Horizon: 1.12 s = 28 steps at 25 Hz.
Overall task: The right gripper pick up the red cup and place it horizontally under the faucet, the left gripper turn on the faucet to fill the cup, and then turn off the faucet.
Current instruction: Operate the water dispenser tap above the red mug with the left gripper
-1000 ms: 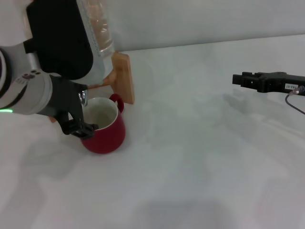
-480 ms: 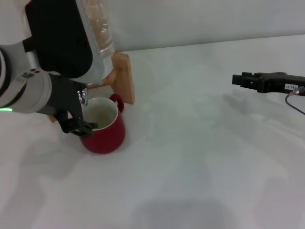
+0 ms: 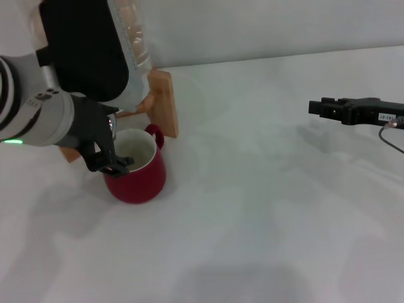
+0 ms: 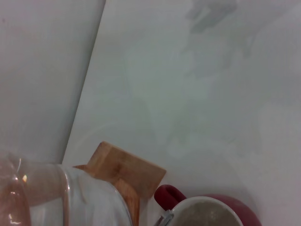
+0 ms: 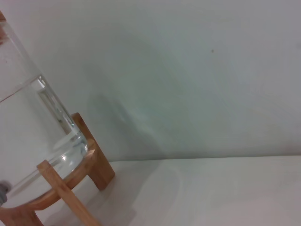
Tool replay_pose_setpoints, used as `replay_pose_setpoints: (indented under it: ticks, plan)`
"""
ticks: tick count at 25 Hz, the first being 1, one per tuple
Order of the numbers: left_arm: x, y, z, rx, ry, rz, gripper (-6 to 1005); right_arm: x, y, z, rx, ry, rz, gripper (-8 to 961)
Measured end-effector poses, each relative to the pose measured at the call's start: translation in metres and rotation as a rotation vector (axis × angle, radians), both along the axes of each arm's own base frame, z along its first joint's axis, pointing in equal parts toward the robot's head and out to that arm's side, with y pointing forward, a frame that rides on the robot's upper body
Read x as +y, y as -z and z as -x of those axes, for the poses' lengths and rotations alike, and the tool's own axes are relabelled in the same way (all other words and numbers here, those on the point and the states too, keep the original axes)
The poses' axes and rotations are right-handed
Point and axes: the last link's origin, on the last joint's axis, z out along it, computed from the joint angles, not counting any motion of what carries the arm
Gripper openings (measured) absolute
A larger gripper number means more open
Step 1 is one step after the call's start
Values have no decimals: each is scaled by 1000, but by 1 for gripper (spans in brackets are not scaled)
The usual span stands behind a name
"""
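The red cup point(image 3: 137, 170) stands upright on the white table, its cream inside showing, with its handle toward the wooden stand. The chrome faucet point(image 3: 112, 127) juts from the clear water jar point(image 3: 129, 44) just above the cup's left rim. My left gripper point(image 3: 106, 156) hangs at the faucet, over that near-left rim, and part of the faucet is hidden behind it. In the left wrist view the cup point(image 4: 214, 213) and a sliver of the faucet point(image 4: 164, 220) show at the frame's edge. Far off at the right hangs my right gripper point(image 3: 331, 108), away from the cup.
The jar rests on a wooden stand point(image 3: 162, 101), also seen from the right wrist as the wooden stand point(image 5: 70, 188) under the jar point(image 5: 28, 127). A pale wall runs behind the white table point(image 3: 265, 208).
My left gripper has shifted slightly to the right, farther over the cup's rim by the faucet. The cup and the right arm have stayed put.
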Motion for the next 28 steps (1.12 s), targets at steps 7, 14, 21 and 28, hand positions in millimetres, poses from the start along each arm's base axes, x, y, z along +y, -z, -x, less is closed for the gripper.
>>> replay_pose_setpoints:
  ticks: [7, 14, 21, 28]
  plan:
    - [-1, 4, 0, 11, 1, 4, 876, 0, 0, 0, 0, 0, 0, 402]
    - [0, 5, 2, 18, -6, 3, 876, 1, 0, 1, 0, -3, 1, 402]
    - [3, 10, 3, 22, -5, 7, 876, -1, 0, 0, 1, 1, 1, 402]
    - [5, 13, 1, 26, 2, 11, 876, -1, 0, 0, 2, 1, 2, 402]
